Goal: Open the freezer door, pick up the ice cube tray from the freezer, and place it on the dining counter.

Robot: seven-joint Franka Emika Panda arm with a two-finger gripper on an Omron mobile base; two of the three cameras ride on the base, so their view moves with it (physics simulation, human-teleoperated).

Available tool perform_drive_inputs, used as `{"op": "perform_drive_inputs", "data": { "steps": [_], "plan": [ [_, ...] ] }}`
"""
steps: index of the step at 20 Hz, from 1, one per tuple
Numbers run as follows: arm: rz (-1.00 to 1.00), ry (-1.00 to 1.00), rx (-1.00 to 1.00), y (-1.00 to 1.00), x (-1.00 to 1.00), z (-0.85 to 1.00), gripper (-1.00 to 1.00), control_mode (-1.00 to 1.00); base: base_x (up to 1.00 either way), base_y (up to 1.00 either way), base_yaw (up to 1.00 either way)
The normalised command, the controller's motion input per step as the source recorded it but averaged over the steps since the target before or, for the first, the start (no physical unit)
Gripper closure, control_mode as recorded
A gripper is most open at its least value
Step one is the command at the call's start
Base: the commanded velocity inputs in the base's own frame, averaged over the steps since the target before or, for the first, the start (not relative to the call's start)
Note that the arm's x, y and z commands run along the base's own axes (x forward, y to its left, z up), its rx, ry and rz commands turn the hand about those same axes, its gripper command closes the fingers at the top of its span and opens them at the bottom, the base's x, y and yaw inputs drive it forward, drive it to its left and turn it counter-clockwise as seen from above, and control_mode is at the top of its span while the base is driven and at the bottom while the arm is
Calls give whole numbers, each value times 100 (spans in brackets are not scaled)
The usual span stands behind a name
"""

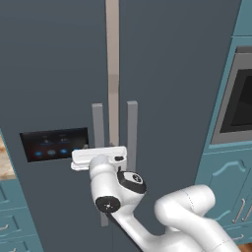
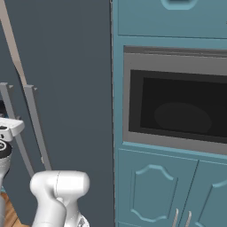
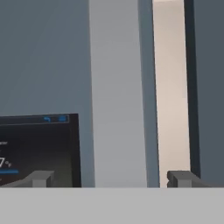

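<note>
The freezer (image 1: pixel 172 74) stands shut in front of me, and the ice cube tray is hidden behind its doors. The freezer door (image 1: pixel 49 74) is the left one, with a black control panel (image 1: pixel 54 144) lit blue and a vertical grey bar handle (image 1: pixel 98 123). My gripper (image 1: pixel 101 153) is at that handle, level with the panel. In the hand view the gripper (image 3: pixel 111 178) is open, with the bar handle (image 3: pixel 118 87) running up between its two fingertips (image 3: pixel 41 178) and the panel (image 3: pixel 37 148) to the left.
The plain right door (image 2: pixel 66 66) has its own bar handle (image 1: pixel 132 133); a beige strip (image 1: pixel 112 49) shows between the doors. A built-in oven (image 2: pixel 177 106) in teal cabinets (image 2: pixel 155 190) stands to the right. A sliver of marbled countertop (image 1: pixel 5 165) shows at the far left.
</note>
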Motion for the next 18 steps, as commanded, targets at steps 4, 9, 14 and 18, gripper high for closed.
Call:
{"op": "perform_drive_inputs", "data": {
  "steps": [4, 9, 14, 18],
  "plan": [
    [0, 0, 0, 7, 12, 0, -100, -100, 0, 0, 0],
    [0, 0, 0, 1, 12, 0, -100, -100, 0, 0, 0],
    [0, 0, 0, 0, 14, 0, -100, -100, 0, 0, 0],
    [0, 0, 0, 0, 2, 0, -100, -100, 0, 0, 0]
  ]
}}
